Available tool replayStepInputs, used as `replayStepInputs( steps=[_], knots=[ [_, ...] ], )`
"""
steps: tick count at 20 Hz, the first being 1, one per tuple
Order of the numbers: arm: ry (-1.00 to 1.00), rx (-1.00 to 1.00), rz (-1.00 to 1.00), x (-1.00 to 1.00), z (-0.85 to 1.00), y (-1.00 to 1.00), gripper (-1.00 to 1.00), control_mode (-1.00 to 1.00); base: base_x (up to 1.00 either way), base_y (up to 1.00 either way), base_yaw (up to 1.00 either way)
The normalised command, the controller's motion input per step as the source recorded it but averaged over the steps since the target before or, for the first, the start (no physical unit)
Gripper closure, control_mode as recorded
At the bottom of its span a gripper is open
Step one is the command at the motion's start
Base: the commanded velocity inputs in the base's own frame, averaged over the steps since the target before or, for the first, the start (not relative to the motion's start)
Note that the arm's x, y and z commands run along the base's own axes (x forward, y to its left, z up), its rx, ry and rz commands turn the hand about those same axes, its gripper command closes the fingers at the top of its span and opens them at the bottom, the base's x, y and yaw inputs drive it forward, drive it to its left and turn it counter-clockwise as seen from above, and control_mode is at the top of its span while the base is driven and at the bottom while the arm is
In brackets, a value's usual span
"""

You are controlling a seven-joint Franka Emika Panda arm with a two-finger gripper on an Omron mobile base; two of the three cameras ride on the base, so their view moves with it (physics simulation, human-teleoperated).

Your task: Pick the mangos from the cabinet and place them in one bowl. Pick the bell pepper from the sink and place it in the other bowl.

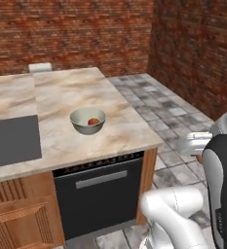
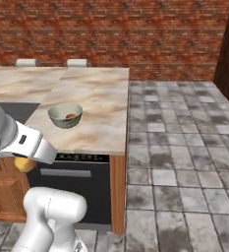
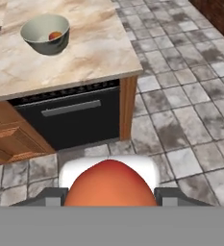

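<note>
In the hand view, a mango (image 3: 109, 185) occupies the bottom centre, orange-red and rounded, its lower part hidden behind the grey band along the bottom. The gripper (image 3: 109, 196) has its two dark fingers (image 3: 53, 197) set against the fruit's left and right flanks, closed to the fruit's width and holding it; only their upper edges are visible. In the right base view the same mango (image 2: 23, 164) shows as a yellow-orange lump half hidden under the white arm link, so the fingers themselves cannot be made out there. In the left base view the hand is cut off at the right frame edge.

Beyond the gripper lies the grey tiled floor (image 3: 180, 96). Farther on stands the black dishwasher front (image 3: 75, 117) with its bar handle, beneath the marble counter (image 3: 84, 53). On the counter rests the pale grey-green bowl (image 3: 60, 41), upright, well clear of the counter edges. A second mango (image 3: 55, 35) lies inside it towards the right side, mostly hidden by the rim. A dark cooktop panel (image 1: 12, 141) sits left of the bowl. The brick wall (image 1: 71, 29) closes the scene.
</note>
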Motion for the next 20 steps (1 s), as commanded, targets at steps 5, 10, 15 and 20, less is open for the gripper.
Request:
replayStepInputs(
  steps=[5, 10, 15, 20],
  knots=[
    [0.0, 0.0, 0.0, 0.0, 0.0, 0.0, 1.0, 1.0, 0.65, 0.44, 0.2],
    [0.0, 0.0, 0.0, 0.0, 0.0, 0.0, 1.0, 1.0, 0.91, 0.79, 0.01],
    [0.0, 0.0, 0.0, 0.0, 0.0, 0.0, 1.0, 1.0, 0.55, 0.61, 0.0],
    [0.0, 0.0, 0.0, 0.0, 0.0, 0.0, 1.0, 1.0, 0.29, 0.08, 0.0]
  ],
)
